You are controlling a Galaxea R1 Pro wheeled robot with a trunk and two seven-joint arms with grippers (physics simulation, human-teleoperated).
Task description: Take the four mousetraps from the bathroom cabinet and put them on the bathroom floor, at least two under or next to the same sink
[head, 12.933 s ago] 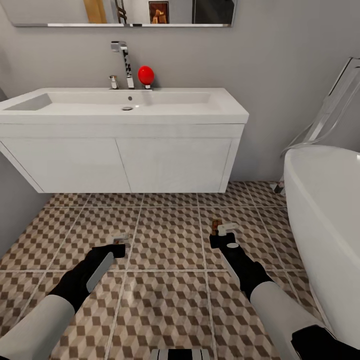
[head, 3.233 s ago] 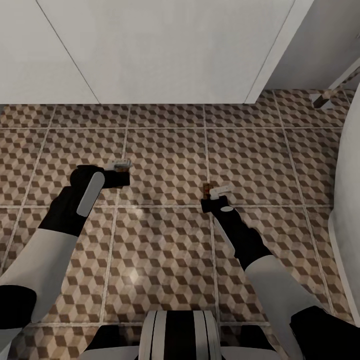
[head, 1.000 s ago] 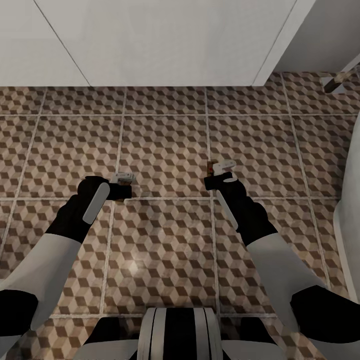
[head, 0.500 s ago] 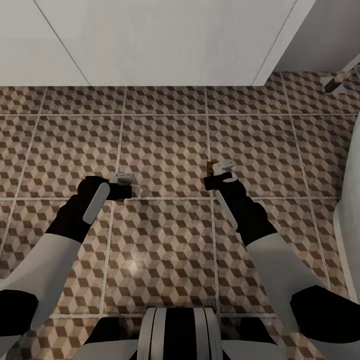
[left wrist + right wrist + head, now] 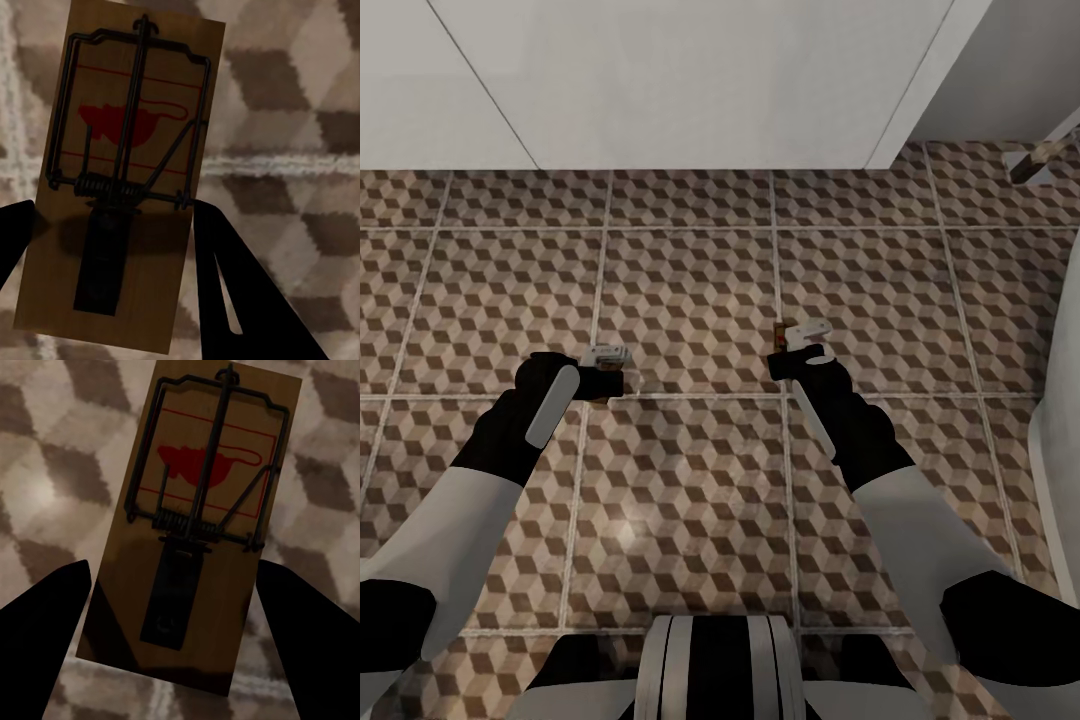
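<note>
**Two mousetraps low over the patterned tiles, one at each gripper**

Both arms reach forward and down over the bathroom floor [image 5: 690, 290], whose large square tiles carry a brown, beige and grey cube print split by pale grout lines. At the far edge stands a smooth white cabinet front [image 5: 660, 90] with thin door seams; a curved white rim [image 5: 1060, 480] shows at the far right.

The left gripper [image 5: 603, 368] carries a mousetrap [image 5: 124, 180]: a flat rectangular slab of brown wood with a dark wire bow, a coiled spring, a dark flat tab and a red printed mark. In the left wrist view the black fingers [image 5: 240, 300] sit tight against the slab's two long edges, so the pincer is clamped on it.

The right gripper [image 5: 800, 345] has a matching mousetrap [image 5: 202, 521] between its fingers [image 5: 307, 645]. These stand a little off the wood on both sides, so the jaws look parted, and whether the slab rests on the tiles I cannot tell.
</note>
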